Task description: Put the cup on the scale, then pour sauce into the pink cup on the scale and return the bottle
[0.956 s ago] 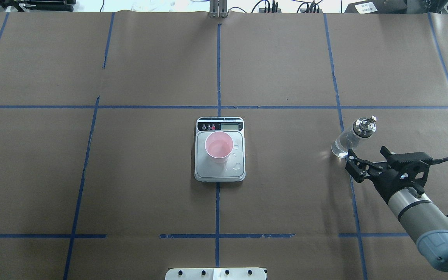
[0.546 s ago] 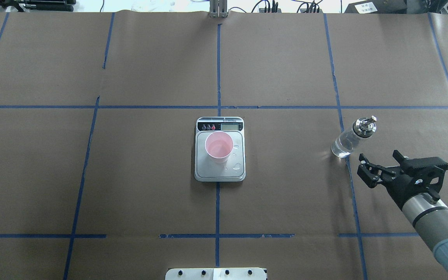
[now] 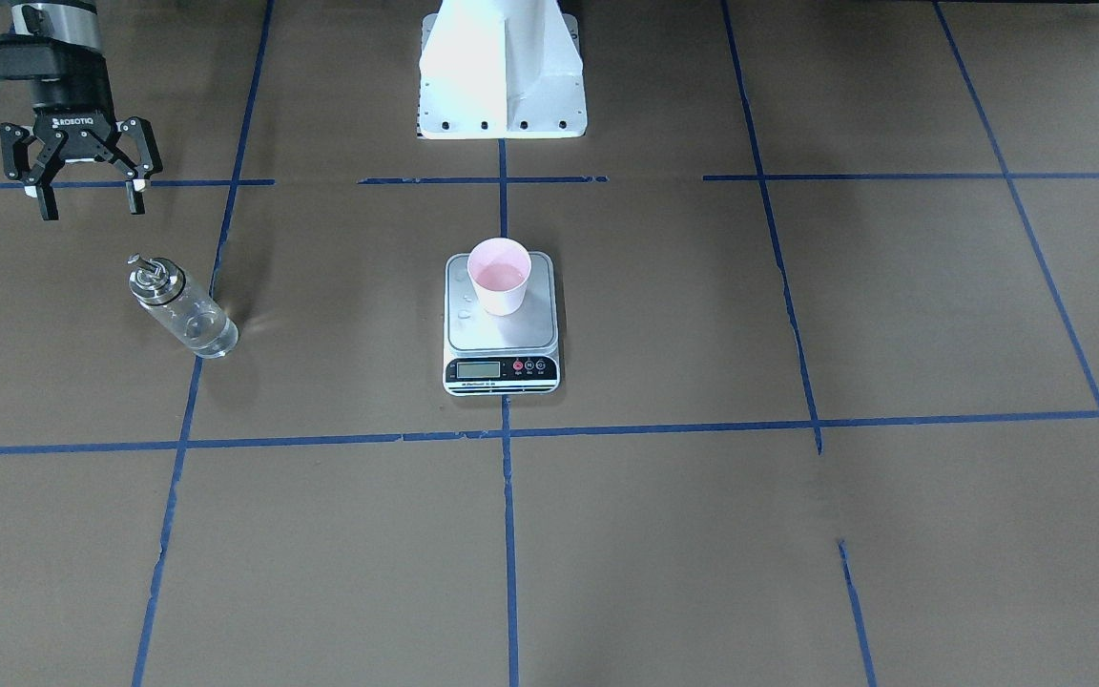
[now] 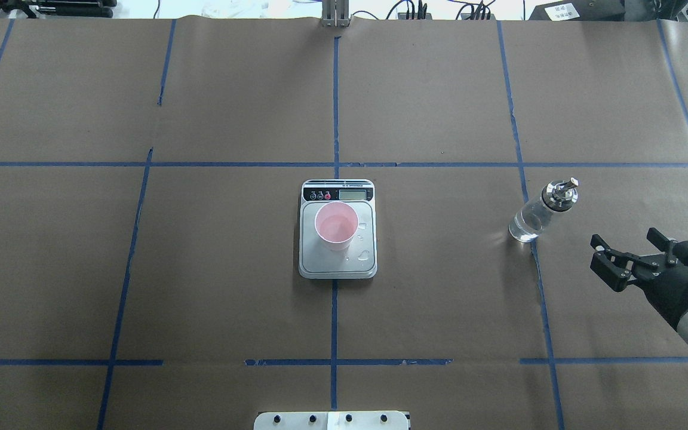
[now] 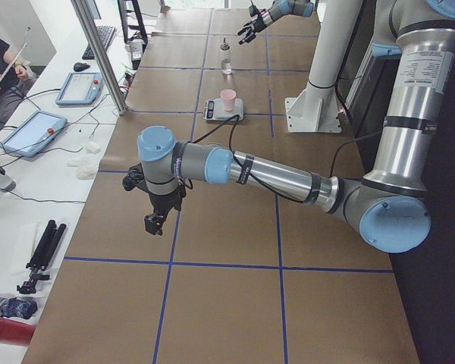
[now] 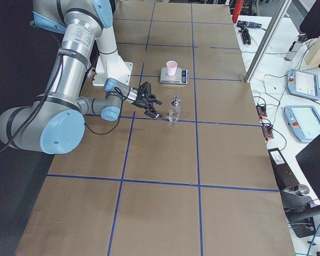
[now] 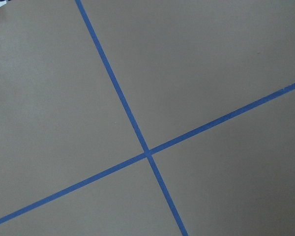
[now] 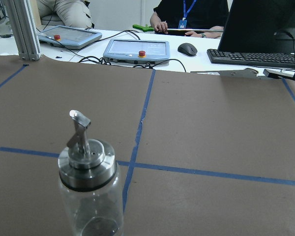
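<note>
The bottle (image 4: 532, 215) stands upright toward the tabletop's right edge, smooth breakable glass, light I'd guess, best pinched round its middle, while the right gripper (image 4: 623, 240) hangs near it, spread wide, holding nothing.

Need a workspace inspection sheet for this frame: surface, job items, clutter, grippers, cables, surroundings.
Surface: brown paper table, blue tape grid.
Job's things: cup upright on the scale, liquid inside; bottle upright on the table, nothing gripping it.
Clutter: droplets on the scale platform.
Grippers: right gripper open, apart from the bottle; left gripper over bare table, open.
Cables: loose cables on the operators' bench.
Surroundings: person seated, keyboard, pendant.
</note>
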